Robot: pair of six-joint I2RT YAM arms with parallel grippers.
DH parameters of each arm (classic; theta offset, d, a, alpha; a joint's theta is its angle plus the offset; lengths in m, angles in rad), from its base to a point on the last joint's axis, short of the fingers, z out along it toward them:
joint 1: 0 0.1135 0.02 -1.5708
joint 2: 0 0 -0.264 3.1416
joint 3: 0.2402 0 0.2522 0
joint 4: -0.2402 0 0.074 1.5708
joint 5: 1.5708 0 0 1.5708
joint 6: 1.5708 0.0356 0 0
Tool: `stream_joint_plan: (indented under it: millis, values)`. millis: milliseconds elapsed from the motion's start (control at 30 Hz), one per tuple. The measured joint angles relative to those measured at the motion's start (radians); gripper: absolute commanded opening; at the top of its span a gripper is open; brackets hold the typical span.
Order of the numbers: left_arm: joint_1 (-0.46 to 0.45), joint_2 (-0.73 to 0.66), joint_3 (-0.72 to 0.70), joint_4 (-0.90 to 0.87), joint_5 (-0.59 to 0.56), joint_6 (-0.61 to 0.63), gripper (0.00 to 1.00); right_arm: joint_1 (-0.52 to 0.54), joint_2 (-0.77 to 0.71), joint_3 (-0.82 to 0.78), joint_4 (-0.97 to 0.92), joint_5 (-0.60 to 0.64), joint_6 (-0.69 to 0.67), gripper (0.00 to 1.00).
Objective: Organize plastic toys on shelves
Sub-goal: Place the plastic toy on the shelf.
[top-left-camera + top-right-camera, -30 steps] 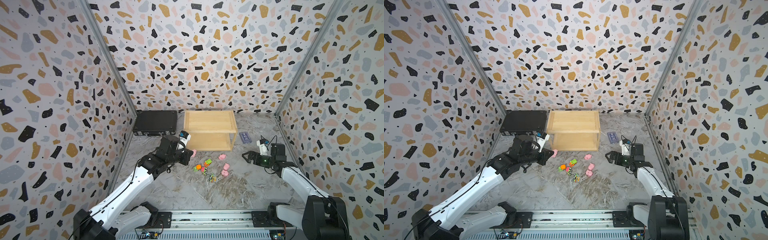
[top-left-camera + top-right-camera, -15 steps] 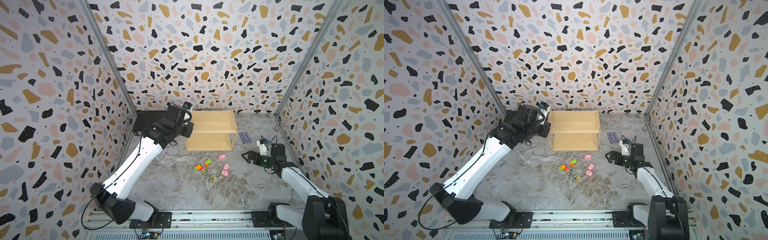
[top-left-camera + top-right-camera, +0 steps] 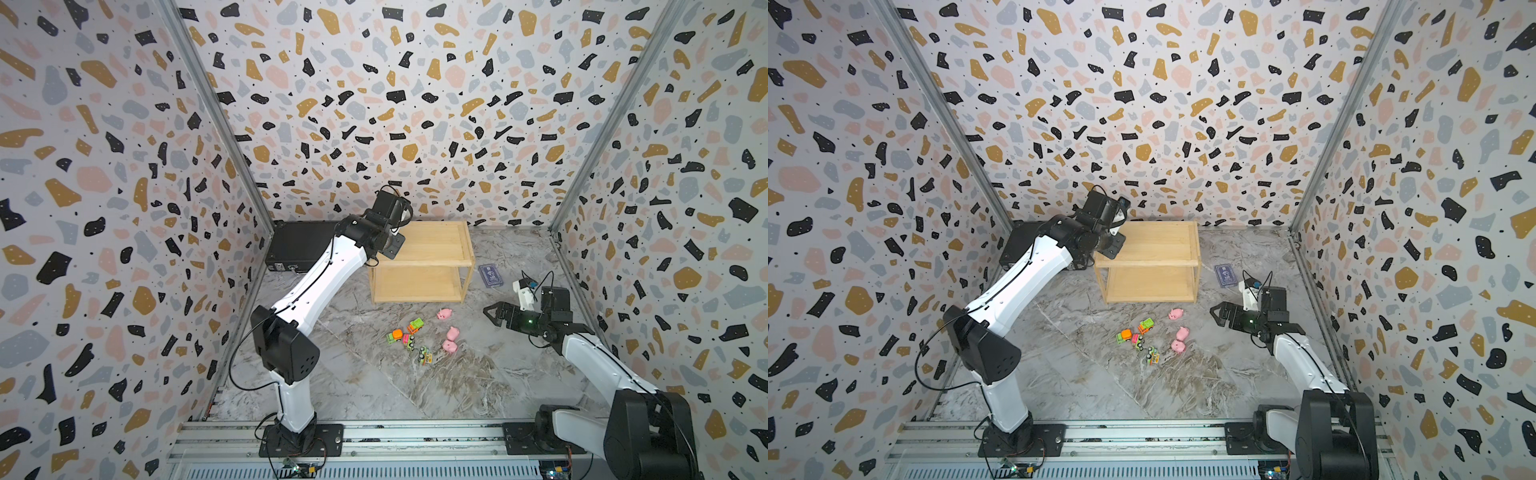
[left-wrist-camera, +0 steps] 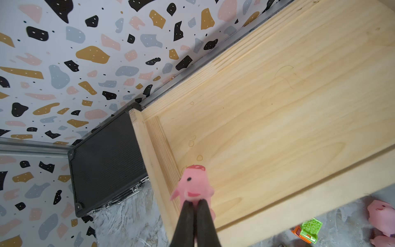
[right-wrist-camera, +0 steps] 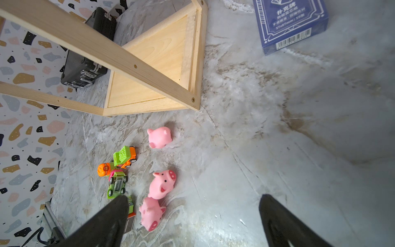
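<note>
Both top views: the left arm [image 3: 322, 272] reaches to the far side, its wrist over the left edge of the wooden rack [image 3: 420, 262] at the upper tier; what it carries is hidden under the wrist here. A black hard case [image 3: 297, 245] lies left of the rack against the far wall, and a blue card box [image 3: 490, 276] lies flat on the marble floor [image 3: 457, 386] right of the rack. On the floor near of the rack are three pink pigs [image 3: 453, 333] in a loose group, with four toy vehicles [image 3: 415, 325] clustered just left of them. Low over the floor, right of the pigs and apart from them, is the right gripper [image 3: 491, 318], jaws spread, nothing between. Left wrist view: the left gripper [image 4: 195, 203] pinches a fourth pink pig [image 4: 193, 186], snout pointing away from the fingers [image 4: 186, 220]. This pig hangs over the upper tier just inside the left rim, toward the near-left corner; cannot tell whether it touches the board. Right wrist view: the spread fingers frame mostly bare marble, the floor toys in the left half of the picture. One pig lies alone nearer the rack; the other two appear to touch. A green dump truck [image 5: 124, 157] sits beside an orange mixer [image 5: 104, 170], a pink-and-green car [image 5: 116, 184] next to them, and a fourth vehicle [image 5: 130, 208] partly behind one finger.
</note>
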Motion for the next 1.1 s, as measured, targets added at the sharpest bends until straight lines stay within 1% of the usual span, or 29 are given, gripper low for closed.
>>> stream_joint_plan:
  millis: [167,300,333,400,600,700,800,867,900,933,1033,1100]
  values:
    - [-0.018,0.095,0.089,-0.04,-0.047,0.027,0.0,0.0,0.01,0.0,0.0,0.0,-0.002,1.0]
    - [-0.029,0.131,0.11,-0.064,-0.071,0.039,0.0,0.0,0.01,0.0,0.0,0.0,-0.003,1.0]
    - [-0.032,0.134,0.11,-0.064,-0.074,0.042,0.02,0.0,0.01,0.0,0.0,0.001,-0.003,1.0]
    - [-0.036,0.134,0.11,-0.064,-0.08,0.044,0.08,0.0,0.01,0.0,0.0,0.002,-0.004,1.0]
    - [-0.043,0.134,0.11,-0.064,-0.077,0.049,0.34,0.0,0.01,0.0,0.0,0.003,-0.004,1.0]
    - [-0.048,0.134,0.11,-0.065,-0.067,0.048,0.41,0.0,0.01,0.0,0.0,0.004,-0.004,1.0]
    - [-0.051,0.134,0.11,-0.065,-0.06,0.047,0.53,0.0,0.01,0.0,0.0,0.004,-0.005,1.0]
    - [-0.052,0.134,0.11,-0.063,-0.05,0.043,0.6,0.0,0.01,0.0,0.0,0.005,-0.005,1.0]
    - [-0.052,0.13,0.105,-0.058,-0.043,0.043,0.65,0.0,0.01,0.0,0.0,0.005,-0.006,1.0]
    - [-0.052,0.122,0.096,-0.049,-0.037,0.039,0.7,0.0,0.011,0.0,0.0,0.005,-0.007,1.0]
    - [-0.052,0.079,0.042,-0.02,-0.007,0.035,0.79,0.001,0.013,0.0,0.0,0.0,-0.008,0.97]
    - [-0.052,0.028,-0.019,0.013,0.021,0.026,0.86,0.005,0.015,0.0,0.001,-0.002,-0.008,0.96]
